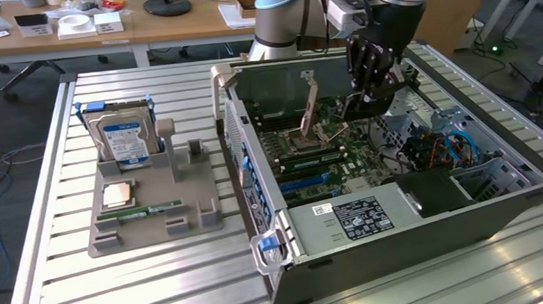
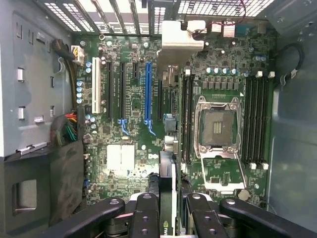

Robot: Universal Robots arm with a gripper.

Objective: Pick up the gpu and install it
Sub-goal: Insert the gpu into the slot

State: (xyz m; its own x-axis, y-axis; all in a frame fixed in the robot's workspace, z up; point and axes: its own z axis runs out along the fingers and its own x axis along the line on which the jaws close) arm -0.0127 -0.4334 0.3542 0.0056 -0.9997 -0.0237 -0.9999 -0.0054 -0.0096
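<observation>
Open case (image 1: 397, 239) — motherboard (image 2: 133, 99) inside, fingers (image 2: 144, 214) gripping gpu (image 2: 167, 173) above it

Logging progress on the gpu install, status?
Jaws shut on gpu, held edge-on over motherboard inside open case. Not seated; blue slot bare. Nothing seen in the path.

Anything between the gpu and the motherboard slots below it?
Nothing visible. The gripper holds the gpu edge-down over the motherboard; the blue slot beside it is bare, and the cable bundle lies off the board. Directly under the card is hidden.
</observation>
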